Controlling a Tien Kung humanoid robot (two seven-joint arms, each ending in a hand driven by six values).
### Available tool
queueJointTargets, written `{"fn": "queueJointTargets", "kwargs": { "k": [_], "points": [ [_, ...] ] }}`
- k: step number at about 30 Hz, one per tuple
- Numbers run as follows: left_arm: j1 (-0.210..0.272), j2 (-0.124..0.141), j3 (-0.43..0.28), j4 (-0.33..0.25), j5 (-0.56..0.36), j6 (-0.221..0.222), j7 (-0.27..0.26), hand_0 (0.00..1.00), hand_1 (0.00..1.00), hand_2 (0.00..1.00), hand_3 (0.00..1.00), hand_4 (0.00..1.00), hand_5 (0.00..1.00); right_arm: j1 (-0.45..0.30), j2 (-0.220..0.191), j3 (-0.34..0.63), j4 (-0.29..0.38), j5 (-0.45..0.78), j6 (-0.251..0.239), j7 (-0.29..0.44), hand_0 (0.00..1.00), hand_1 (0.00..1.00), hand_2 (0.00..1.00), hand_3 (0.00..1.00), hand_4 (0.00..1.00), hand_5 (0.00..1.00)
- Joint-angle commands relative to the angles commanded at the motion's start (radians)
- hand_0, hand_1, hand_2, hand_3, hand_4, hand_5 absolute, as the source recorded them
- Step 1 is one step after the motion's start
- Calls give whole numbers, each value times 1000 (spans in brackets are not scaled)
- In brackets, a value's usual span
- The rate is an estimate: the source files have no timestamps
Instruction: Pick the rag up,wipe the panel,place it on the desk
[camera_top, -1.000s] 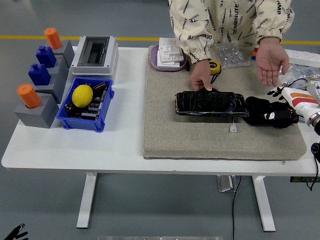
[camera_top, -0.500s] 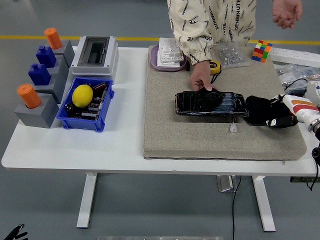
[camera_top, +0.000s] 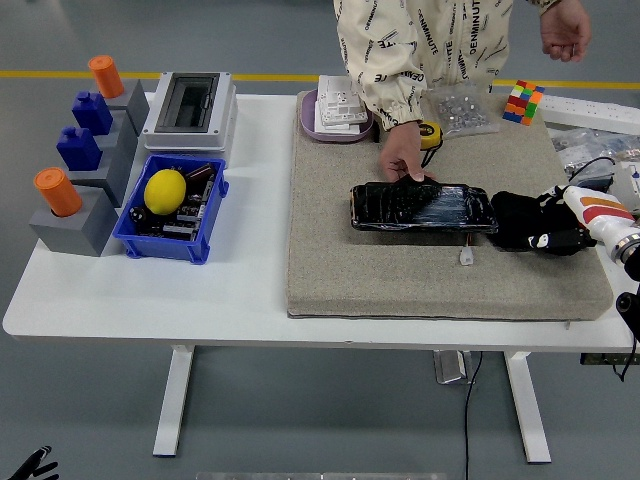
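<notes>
The black glossy panel (camera_top: 422, 207) lies on the beige mat (camera_top: 400, 270) in the middle of the table. A person's hand (camera_top: 402, 160) rests on the panel's far left edge. The black rag (camera_top: 515, 218) lies on the mat, touching the panel's right end. My right hand (camera_top: 552, 236), black with a white and orange wrist, comes in from the right and lies curled on the rag. Black on black hides the exact grip. My left hand (camera_top: 30, 466) shows only its fingertips, spread, at the lower left corner, below the table.
A blue bin (camera_top: 170, 208) with a yellow lemon, grey blocks with blue and orange pieces (camera_top: 80, 160) and a grey box (camera_top: 190, 105) stand at the left. A purple tray (camera_top: 308, 101), a bag of parts (camera_top: 460, 105), a colour cube (camera_top: 525, 100) and cables lie at the back. The person's other hand (camera_top: 565, 30) is raised.
The person's free hand has lifted from above the mat's right side up to the top of the picture. My right hand has shifted slightly on the rag. The panel has not moved.
</notes>
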Motion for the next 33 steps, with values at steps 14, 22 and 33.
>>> {"fn": "queueJointTargets", "kwargs": {
  "k": [14,22,33],
  "points": [
    [-2,1,-3,0,1,-1,-2,727,717,767,627,695,583,-19,28,56,7,-10,-1,-1,649,642,702,722,998,455],
    [-3,1,-2,0,0,-1,-1,726,717,767,626,695,583,-35,40,70,5,-8,-7,-1,603,612,676,698,998,439],
    [-4,1,-1,0,0,-1,-2,725,717,767,626,694,582,-32,70,109,1,-9,-32,5,532,569,619,565,998,402]
  ]
}}
